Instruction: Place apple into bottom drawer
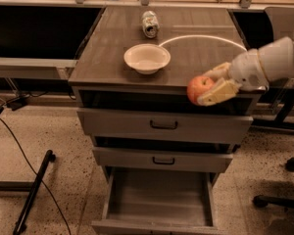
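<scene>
The red apple (198,87) with yellowish patches is held in my gripper (209,88), in the air in front of the cabinet's front top edge, right of centre. The gripper's pale fingers (216,93) are shut around the apple from the right, and the white arm reaches in from the right edge. The bottom drawer (159,218) is pulled open at the foot of the cabinet, below and a little left of the apple. Its flat floor is bare.
A white bowl (147,58) and a can lying on its side (150,24) rest on the dark cabinet top (108,53). Two shut upper drawers with dark handles (163,125) face front. An office chair base (279,199) stands right, a black stand leg (32,195) and cable lie left.
</scene>
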Robot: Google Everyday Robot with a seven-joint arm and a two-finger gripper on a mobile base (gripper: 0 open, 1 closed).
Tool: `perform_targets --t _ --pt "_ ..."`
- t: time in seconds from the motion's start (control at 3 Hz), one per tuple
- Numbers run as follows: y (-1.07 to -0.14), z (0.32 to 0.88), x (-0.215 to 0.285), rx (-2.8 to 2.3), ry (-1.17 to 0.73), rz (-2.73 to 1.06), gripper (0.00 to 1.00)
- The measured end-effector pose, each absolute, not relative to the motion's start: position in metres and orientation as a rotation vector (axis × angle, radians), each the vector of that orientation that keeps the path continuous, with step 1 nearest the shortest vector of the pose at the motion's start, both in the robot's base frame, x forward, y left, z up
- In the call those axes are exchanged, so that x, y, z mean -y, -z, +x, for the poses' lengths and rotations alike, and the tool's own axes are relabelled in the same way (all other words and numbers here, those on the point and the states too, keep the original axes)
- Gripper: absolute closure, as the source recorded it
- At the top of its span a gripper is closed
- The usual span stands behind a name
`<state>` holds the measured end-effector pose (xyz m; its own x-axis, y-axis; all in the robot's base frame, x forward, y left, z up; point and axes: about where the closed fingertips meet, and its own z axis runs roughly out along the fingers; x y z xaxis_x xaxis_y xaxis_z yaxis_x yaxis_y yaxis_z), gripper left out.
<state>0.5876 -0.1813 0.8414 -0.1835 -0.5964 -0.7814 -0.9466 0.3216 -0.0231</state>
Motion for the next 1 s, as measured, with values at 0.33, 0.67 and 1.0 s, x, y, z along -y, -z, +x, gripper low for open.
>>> perform_targets --t 0.33,0.67,1.0 --pt "-0.81 0.549 0.197 -1.854 -0.614 -1.294 1.0" --pt "-0.791 0.533 0.204 -1.882 -0.627 -1.281 1.0" --pt "-0.774 0.537 0.204 -1.938 -0.597 -1.276 1.0"
